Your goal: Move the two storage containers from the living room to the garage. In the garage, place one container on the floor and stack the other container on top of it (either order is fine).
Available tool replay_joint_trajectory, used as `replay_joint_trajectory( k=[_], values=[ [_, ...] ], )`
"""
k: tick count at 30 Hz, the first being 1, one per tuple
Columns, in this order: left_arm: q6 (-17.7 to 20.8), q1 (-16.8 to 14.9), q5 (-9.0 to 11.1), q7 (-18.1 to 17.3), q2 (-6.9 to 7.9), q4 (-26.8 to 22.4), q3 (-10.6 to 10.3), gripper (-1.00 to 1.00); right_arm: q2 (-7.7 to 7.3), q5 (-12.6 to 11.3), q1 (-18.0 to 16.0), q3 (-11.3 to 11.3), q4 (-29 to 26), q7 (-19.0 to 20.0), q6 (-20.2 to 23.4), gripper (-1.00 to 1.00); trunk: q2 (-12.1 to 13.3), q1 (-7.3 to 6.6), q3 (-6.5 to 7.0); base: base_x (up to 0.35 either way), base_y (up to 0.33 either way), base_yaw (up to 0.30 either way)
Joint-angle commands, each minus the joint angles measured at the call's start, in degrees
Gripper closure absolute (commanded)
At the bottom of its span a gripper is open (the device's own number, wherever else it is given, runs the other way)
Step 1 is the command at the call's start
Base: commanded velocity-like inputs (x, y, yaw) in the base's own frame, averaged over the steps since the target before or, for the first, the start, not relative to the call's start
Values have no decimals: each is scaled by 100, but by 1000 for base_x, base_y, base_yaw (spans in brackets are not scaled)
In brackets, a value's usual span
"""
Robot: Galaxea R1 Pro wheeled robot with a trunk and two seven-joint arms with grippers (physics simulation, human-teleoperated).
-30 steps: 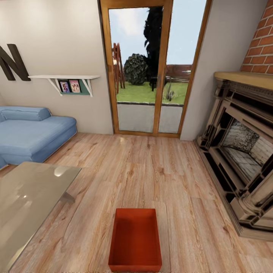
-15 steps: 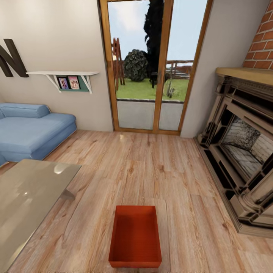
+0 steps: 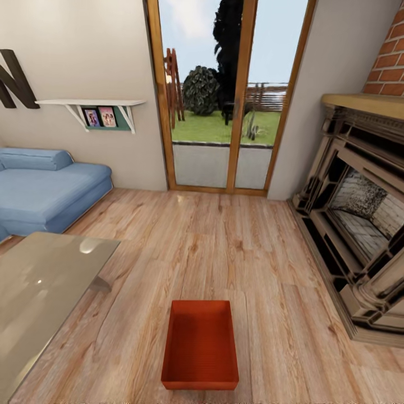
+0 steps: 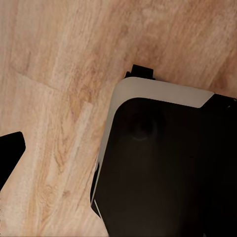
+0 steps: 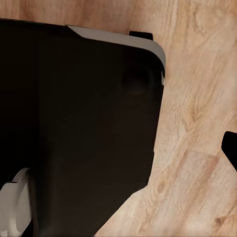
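One red-orange storage container (image 3: 200, 347) lies open-topped on the living room's wood-plank floor (image 3: 224, 252), between the glass table (image 3: 39, 292) and the fireplace (image 3: 359, 224). A blue sofa (image 3: 45, 193) stands beyond the table. Both grippers look open.

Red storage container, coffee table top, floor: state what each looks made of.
Storage container: probably matte plastic, with thin, uniform red-orange walls and no grain.
Coffee table top: likely glass or polished stone, glossy with bright reflections.
Floor: light wood planks, with visible grain and seams.
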Motion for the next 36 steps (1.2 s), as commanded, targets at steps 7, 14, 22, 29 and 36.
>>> replay_joint_trajectory(
  k=[7,14,22,29,36],
  values=[
    [-19,-3,33,6,-1,4,-1,-100,1,12,-7,43,16,-11,-27,-100,-4,0,-70,0,0,0],
    [-19,-3,30,6,-4,4,-1,-100,1,12,-7,43,16,-11,-27,-100,-4,0,-135,0,0,0],
    [-19,-3,30,6,-4,4,-1,-100,1,12,-7,43,16,-11,-27,-100,-4,0,-209,0,0,0],
    [-19,-3,30,6,-11,5,-1,-100,1,12,-7,43,17,-11,-27,-100,-4,0,-273,0,0,0],
    [-18,-3,30,6,-19,7,-1,-100,1,9,-7,40,16,-11,-27,-100,-4,0,-338,0,0,0]
  ],
)
